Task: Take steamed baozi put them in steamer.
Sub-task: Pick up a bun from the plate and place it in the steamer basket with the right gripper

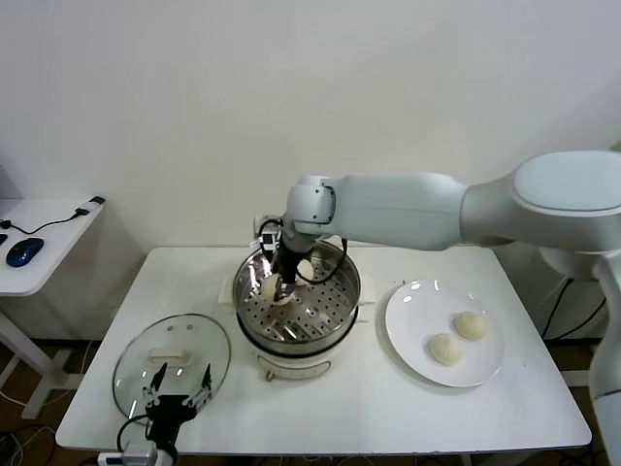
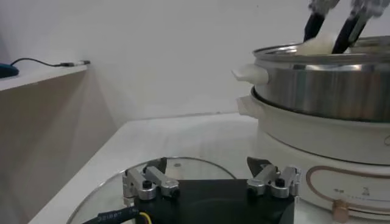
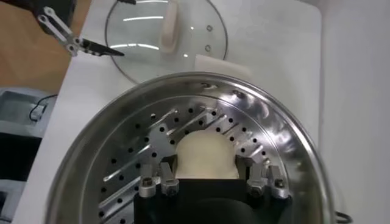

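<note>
The steel steamer (image 1: 330, 309) stands mid-table on its white base. My right gripper (image 1: 280, 287) reaches down into it and is shut on a creamy-white baozi (image 1: 270, 288). In the right wrist view that baozi (image 3: 206, 152) sits between the fingers just over the perforated tray (image 3: 152, 137). Another pale bun (image 1: 306, 268) shows partly behind the gripper inside the steamer. Two baozi (image 1: 471, 324) (image 1: 445, 349) lie on the white plate (image 1: 412, 316) at the right. My left gripper (image 1: 178, 393) hangs open and empty over the near edge of the glass lid (image 1: 146, 361).
The lid with its white handle lies flat at the table's front left and also shows in the right wrist view (image 3: 166, 36). The steamer (image 2: 323, 85) rises close to the right of the left gripper (image 2: 207, 163). A side desk with a blue mouse (image 1: 23, 250) stands far left.
</note>
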Motion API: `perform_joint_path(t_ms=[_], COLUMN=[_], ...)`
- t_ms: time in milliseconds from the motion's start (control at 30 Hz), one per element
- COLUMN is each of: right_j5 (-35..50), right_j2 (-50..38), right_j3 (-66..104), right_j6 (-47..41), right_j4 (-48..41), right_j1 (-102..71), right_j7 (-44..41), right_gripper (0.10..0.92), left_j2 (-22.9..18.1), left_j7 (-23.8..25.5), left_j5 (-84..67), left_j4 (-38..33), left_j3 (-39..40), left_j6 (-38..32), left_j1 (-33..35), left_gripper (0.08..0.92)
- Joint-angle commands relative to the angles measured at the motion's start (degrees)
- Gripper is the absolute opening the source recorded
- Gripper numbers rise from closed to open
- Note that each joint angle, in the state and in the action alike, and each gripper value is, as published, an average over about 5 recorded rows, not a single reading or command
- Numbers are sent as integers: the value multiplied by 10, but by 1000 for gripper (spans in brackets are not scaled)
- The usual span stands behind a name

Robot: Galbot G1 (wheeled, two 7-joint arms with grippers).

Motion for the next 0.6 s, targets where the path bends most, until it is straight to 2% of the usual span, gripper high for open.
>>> perform_joint_path(t_ms=[33, 167, 300, 433, 600], right_j5=[-20, -23, -24, -20, 14], right_j2=[34, 36, 25, -4, -69], right_j3=[13, 18, 17, 3, -29], right_j6=[-7, 0, 25, 74, 143], right_j4=[-59, -65, -51, -26, 10], right_j1=[-60, -58, -39, 22, 121], right_j7=[17, 11, -15, -70, -162], right_gripper=[641, 647, 730, 816, 822], left_j2=[1, 0, -1, -1, -1], left_j7=[0, 0, 0, 1, 1], left_j5=[0, 0, 0, 1, 3], left_j4=[0, 1, 0, -3, -5], left_j3=[0, 1, 2, 2, 3], left_j6=[0, 1, 2, 1, 1], left_j1=[1, -1, -1, 1, 2], left_gripper=[823, 823, 823, 823, 823])
